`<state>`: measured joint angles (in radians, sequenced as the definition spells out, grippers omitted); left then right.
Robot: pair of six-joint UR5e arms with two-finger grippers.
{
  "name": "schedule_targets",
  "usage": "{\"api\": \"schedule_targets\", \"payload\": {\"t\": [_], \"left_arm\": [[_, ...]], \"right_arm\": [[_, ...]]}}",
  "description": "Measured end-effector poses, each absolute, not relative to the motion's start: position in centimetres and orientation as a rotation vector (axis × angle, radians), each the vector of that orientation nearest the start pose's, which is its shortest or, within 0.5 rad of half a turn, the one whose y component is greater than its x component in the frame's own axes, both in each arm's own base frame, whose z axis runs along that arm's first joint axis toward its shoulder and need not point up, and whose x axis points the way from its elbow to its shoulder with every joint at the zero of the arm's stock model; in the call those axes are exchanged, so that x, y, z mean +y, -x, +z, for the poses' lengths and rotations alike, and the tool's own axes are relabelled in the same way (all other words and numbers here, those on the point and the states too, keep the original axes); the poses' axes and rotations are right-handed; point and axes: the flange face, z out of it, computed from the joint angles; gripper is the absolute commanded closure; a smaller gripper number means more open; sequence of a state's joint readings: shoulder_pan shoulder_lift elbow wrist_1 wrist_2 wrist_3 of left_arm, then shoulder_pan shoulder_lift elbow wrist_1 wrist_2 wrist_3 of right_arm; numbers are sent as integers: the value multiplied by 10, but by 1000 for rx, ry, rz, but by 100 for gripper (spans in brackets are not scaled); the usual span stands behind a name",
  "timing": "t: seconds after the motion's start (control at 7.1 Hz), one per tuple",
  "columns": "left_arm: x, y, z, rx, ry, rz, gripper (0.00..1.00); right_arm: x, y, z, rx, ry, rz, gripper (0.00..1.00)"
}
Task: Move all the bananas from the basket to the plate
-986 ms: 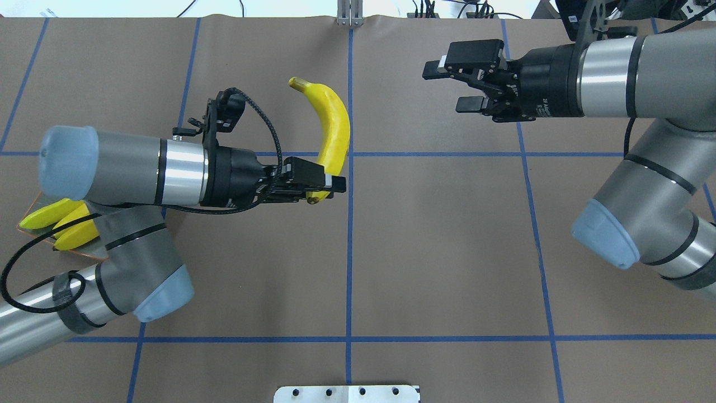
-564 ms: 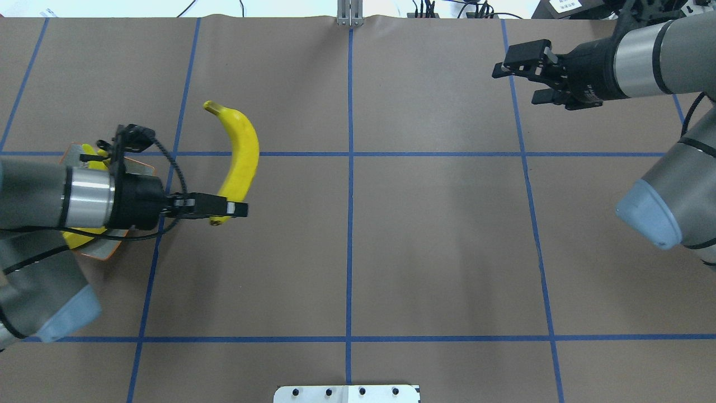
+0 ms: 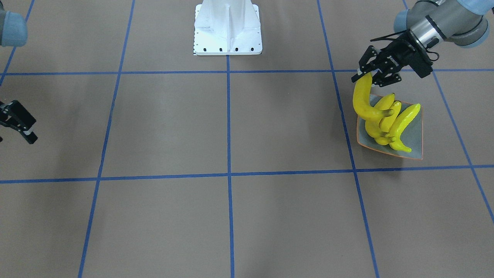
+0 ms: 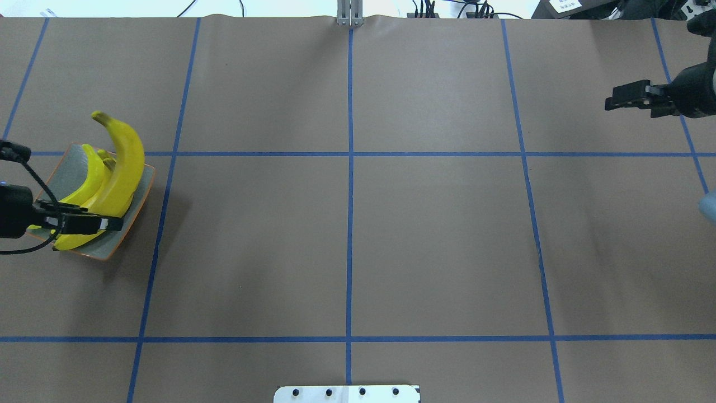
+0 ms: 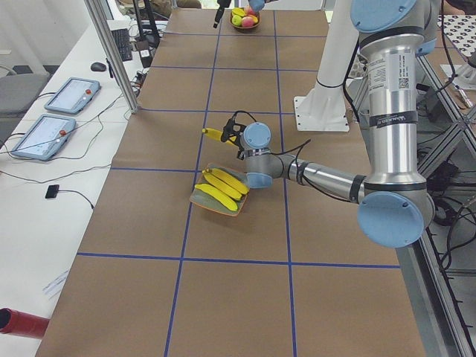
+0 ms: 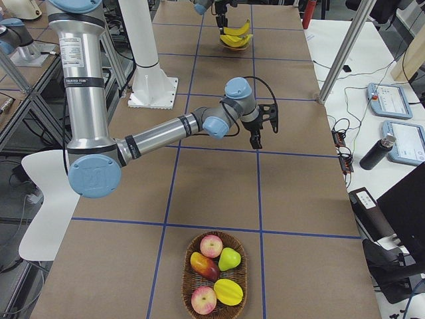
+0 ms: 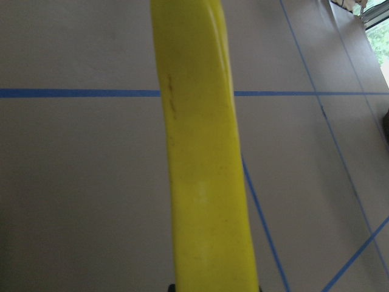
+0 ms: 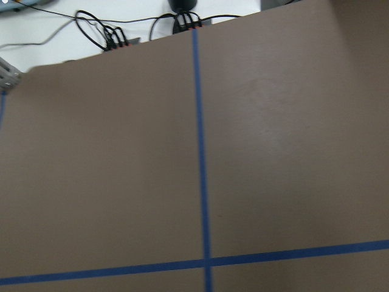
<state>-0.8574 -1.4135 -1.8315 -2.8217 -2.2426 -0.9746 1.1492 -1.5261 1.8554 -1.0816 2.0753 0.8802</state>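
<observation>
Jaws of left gripper (image 3: 362,74) clenched on held banana (image 4: 126,162) by its end, jaws of right gripper (image 4: 612,103) released at two o'clock of brown, blue-taped table (image 4: 358,235), plate (image 4: 67,168) at its nine o'clock, three bananas (image 3: 401,123) lying on it, held banana arching over them.

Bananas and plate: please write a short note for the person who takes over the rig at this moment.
Left pincer: shut on the fourth banana, held above the plate.
Right pincer: open, empty, far from the plate.
Done: three bananas lie on the plate; no banana shows in the basket.
To do: lower the held one, release, withdraw.
</observation>
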Motion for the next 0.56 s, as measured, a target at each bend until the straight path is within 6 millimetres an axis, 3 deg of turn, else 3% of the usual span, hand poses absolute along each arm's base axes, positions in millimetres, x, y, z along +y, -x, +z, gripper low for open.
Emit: {"api": "schedule_targets", "payload": {"t": [0.28,0.56], "left_arm": [[-346,-201,503,1251,-456,321,100],[-333,-204,535,1199,-446,410,100]], "right_arm": [[-515,93,503,-792,-347,134,0],[-518,56,547,-753,-344,54,0]]}}
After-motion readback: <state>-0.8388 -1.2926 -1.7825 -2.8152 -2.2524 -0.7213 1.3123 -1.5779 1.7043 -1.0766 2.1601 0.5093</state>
